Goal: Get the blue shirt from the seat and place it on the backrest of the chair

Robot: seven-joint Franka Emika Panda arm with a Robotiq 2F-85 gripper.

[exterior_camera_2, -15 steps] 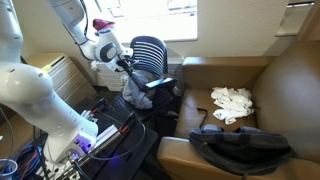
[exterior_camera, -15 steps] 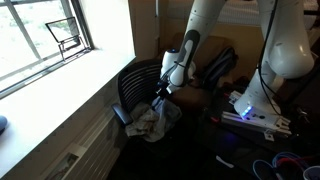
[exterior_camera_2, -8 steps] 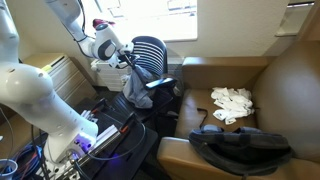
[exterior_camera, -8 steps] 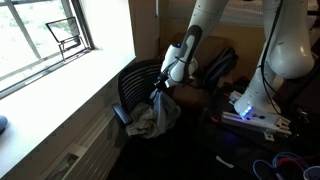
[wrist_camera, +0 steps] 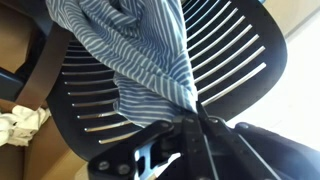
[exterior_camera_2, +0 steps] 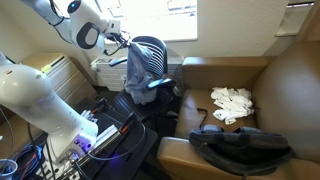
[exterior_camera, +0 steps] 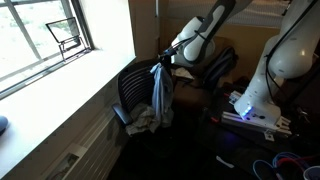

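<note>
My gripper (exterior_camera: 160,66) (exterior_camera_2: 124,42) (wrist_camera: 193,112) is shut on the blue striped shirt (exterior_camera: 162,96) (exterior_camera_2: 137,70) (wrist_camera: 140,45) and holds it up by one pinched end. The shirt hangs down in a long fold in front of the black slatted office chair (exterior_camera: 135,85) (exterior_camera_2: 155,52) (wrist_camera: 230,50), its lower end still near the seat. In the wrist view the cloth drapes across the slatted backrest. More pale cloth (exterior_camera: 142,122) lies on the seat below.
A window wall with a deep sill (exterior_camera: 70,80) stands beside the chair. A brown sofa (exterior_camera_2: 270,90) holds white cloth (exterior_camera_2: 232,100) and a black bag (exterior_camera_2: 240,145). The robot base with cables (exterior_camera: 255,110) and a radiator (exterior_camera_2: 62,75) stand close by.
The gripper has risen from near the seat to backrest height, pulling the blue shirt up with it so that it now hangs stretched out.
</note>
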